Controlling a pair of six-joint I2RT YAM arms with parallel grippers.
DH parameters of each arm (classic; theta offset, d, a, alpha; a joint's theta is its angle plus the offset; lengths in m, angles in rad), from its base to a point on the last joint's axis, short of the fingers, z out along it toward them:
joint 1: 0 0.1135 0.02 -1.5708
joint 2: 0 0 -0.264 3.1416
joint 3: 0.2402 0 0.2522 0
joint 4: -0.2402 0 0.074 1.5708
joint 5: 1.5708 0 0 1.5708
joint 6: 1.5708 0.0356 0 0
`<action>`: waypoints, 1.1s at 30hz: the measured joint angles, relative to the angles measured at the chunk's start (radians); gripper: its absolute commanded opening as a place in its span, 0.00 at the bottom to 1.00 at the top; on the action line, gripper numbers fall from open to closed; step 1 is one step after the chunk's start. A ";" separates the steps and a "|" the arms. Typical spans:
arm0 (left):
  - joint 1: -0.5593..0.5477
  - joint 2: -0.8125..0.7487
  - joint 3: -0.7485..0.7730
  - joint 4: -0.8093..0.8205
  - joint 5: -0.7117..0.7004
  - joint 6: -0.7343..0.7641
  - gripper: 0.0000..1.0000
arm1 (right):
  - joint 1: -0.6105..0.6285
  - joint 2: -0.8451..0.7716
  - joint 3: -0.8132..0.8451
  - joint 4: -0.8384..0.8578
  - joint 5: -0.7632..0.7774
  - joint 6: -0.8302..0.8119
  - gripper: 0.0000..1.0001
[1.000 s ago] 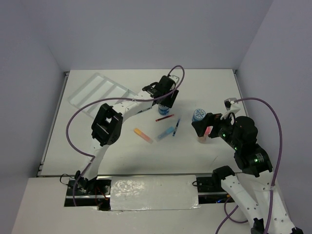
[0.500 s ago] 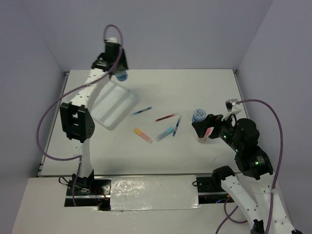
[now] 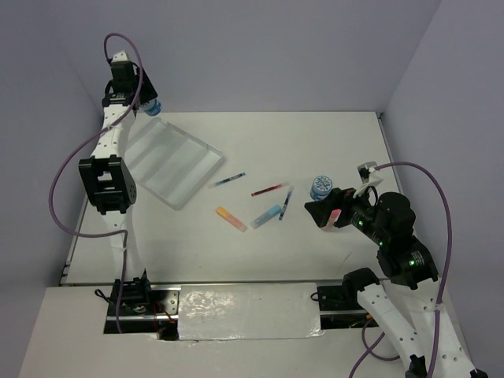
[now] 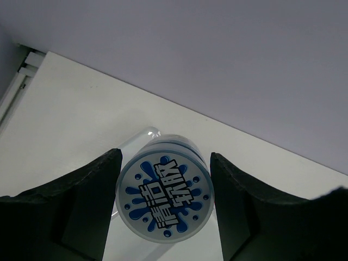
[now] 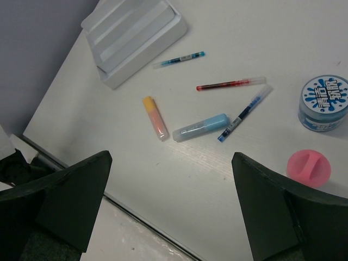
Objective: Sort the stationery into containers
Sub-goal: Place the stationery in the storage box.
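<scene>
Stationery [image 3: 268,214] is scattered on the white, violet-walled tabletop [image 3: 315,142]; the tray [image 3: 169,161] lies at 10 o'clock. One jar [image 4: 163,194] is clamped in the left tool [image 4: 163,179] by its sides. The right tool [image 5: 171,159] is spread wide, empty, half hiding the glue stick [image 3: 337,212].

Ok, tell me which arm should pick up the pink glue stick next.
Right. The right gripper hovers open and empty near the pink glue stick; the left gripper is shut on a blue-white jar far off by the tray.
</scene>
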 measured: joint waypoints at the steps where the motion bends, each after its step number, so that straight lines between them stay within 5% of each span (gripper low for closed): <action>1: 0.000 0.011 0.000 0.009 0.004 0.001 0.00 | 0.001 0.000 0.000 0.000 0.000 0.000 1.00; 12: -0.002 0.073 -0.045 0.071 0.004 0.047 0.01 | 0.007 -0.001 0.000 0.000 0.002 0.001 1.00; 22: -0.001 0.121 -0.097 0.130 -0.026 0.063 0.21 | 0.018 0.004 0.000 0.000 0.006 0.012 1.00; 25: 0.000 0.146 -0.100 0.125 -0.039 0.076 0.41 | 0.023 0.010 0.000 0.000 0.007 0.013 1.00; 26: 0.000 0.151 -0.102 0.121 -0.044 0.077 0.67 | 0.024 0.011 0.000 0.000 0.007 0.013 1.00; 29: 0.001 0.153 -0.103 0.121 -0.060 0.080 0.99 | 0.030 0.014 0.000 0.000 0.008 0.013 1.00; 33: 0.001 0.151 -0.103 0.144 -0.076 0.076 0.99 | 0.035 0.017 0.000 0.000 0.008 0.012 1.00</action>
